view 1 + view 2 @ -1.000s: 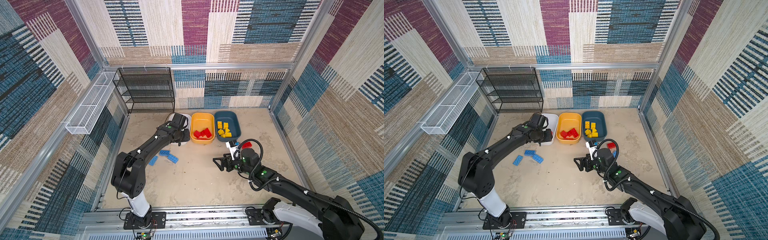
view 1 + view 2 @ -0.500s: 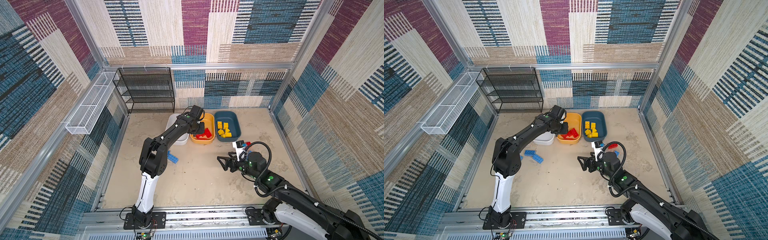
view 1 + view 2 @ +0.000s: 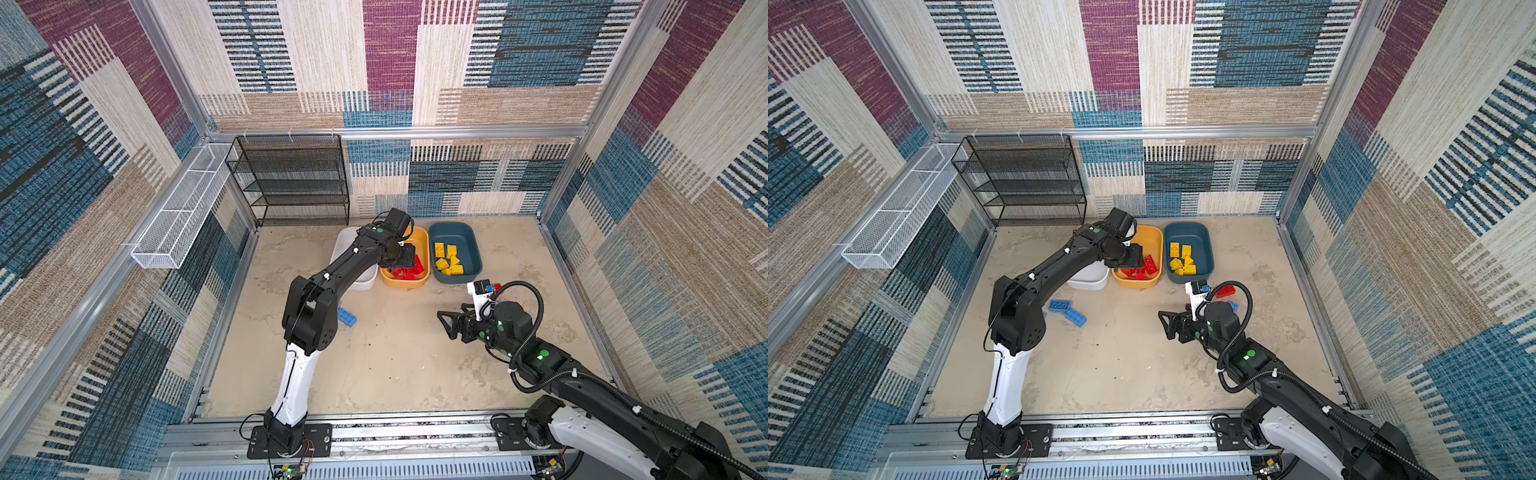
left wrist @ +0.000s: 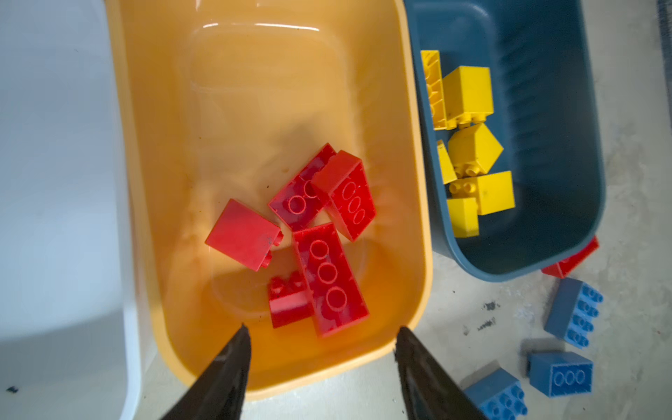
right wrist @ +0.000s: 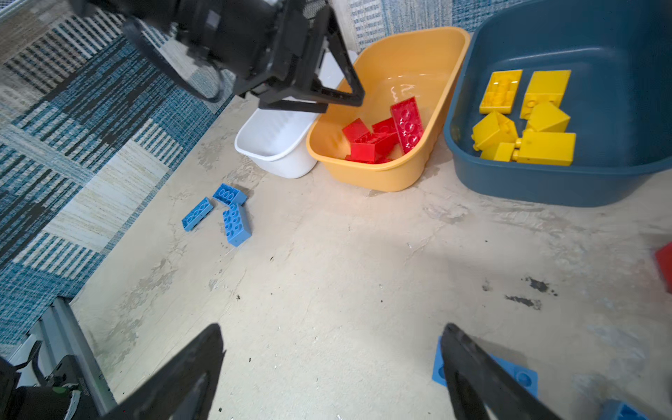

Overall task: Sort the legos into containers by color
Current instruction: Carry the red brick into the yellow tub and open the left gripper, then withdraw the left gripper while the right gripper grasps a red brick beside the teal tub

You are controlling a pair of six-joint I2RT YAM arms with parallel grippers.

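My left gripper (image 4: 323, 328) hangs open over the near end of the yellow-orange tub (image 3: 424, 245), with nothing between its fingers. Several red legos (image 4: 327, 280) lie in that tub. The teal tub (image 3: 469, 245) beside it holds several yellow legos (image 4: 469, 94). The white tub (image 5: 276, 145) stands on the other side. My right gripper (image 5: 333, 327) is open and low over the bare floor, holding nothing. Blue legos (image 5: 236, 223) lie loose on the floor at the left. More blue legos (image 4: 572, 312) and a red lego (image 3: 1225, 291) lie near the teal tub.
A black mesh rack (image 3: 291, 178) stands against the back wall, and a long white wire basket (image 3: 178, 212) hangs on the left wall. Metal frame posts and patterned walls close in the floor, and a rail runs along the front edge.
My left gripper swung right from the white tub to above the yellow-orange tub, and its jaws opened from shut. The right arm shifted only slightly and stayed open.
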